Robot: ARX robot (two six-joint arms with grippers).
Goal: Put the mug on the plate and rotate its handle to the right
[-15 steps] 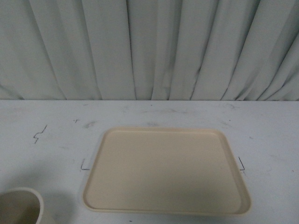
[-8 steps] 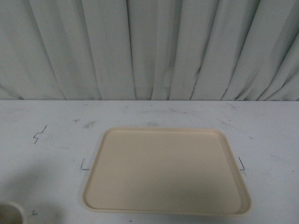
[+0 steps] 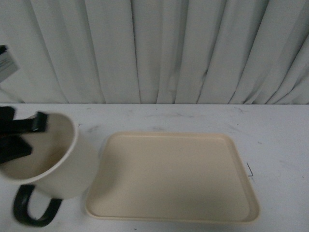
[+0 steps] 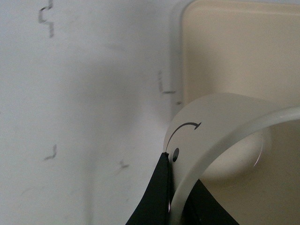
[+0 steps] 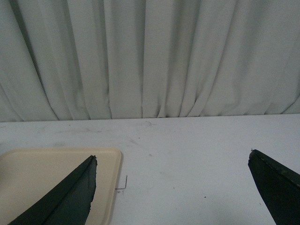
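Observation:
The white mug (image 3: 53, 159) hangs tilted in the air at the front left, just left of the plate. Its mouth faces up and its black handle (image 3: 31, 212) points down toward me. My left gripper (image 3: 24, 133) is shut on the mug's left rim, one finger inside and one outside. In the left wrist view the black fingers (image 4: 157, 197) pinch the mug wall (image 4: 211, 126), which carries part of a black print. The beige plate (image 3: 174, 176) lies flat at the table's middle and also shows under the mug in the left wrist view (image 4: 234, 47). My right gripper (image 5: 172, 154) is open and empty above the table, right of the plate (image 5: 47, 173).
The white table (image 3: 270, 135) bears small black corner marks beside the plate (image 3: 249, 170). A pale pleated curtain (image 3: 159, 48) closes off the back.
The mug was low at the bottom left corner and sank almost out of view. It now stands much higher and nearer the plate, with my left gripper in view on it.

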